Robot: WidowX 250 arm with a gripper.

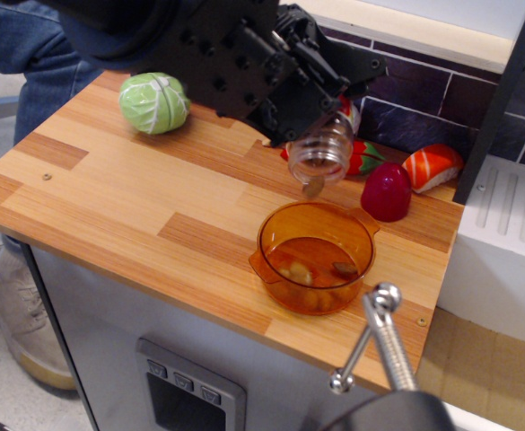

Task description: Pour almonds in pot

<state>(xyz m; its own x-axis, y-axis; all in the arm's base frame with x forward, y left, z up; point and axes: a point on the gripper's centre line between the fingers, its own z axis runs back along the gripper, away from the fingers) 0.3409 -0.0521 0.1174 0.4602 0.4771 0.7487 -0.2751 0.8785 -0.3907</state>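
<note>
My black gripper (320, 94) is shut on a clear plastic jar (323, 151) and holds it tilted, mouth down, above the far rim of the translucent orange pot (316, 256). One almond (312, 188) hangs at the jar's mouth. Several tan almonds (300, 272) lie on the pot's bottom. The pot stands near the front right edge of the wooden counter (109, 193). The jar's label is mostly hidden by the gripper.
A green toy cabbage (154, 102) lies at the back left. A red rounded toy (387, 191), a salmon sushi toy (433, 167) and a red-green toy (363, 156) sit at the back right. A metal clamp handle (380, 330) sticks up at the front right corner.
</note>
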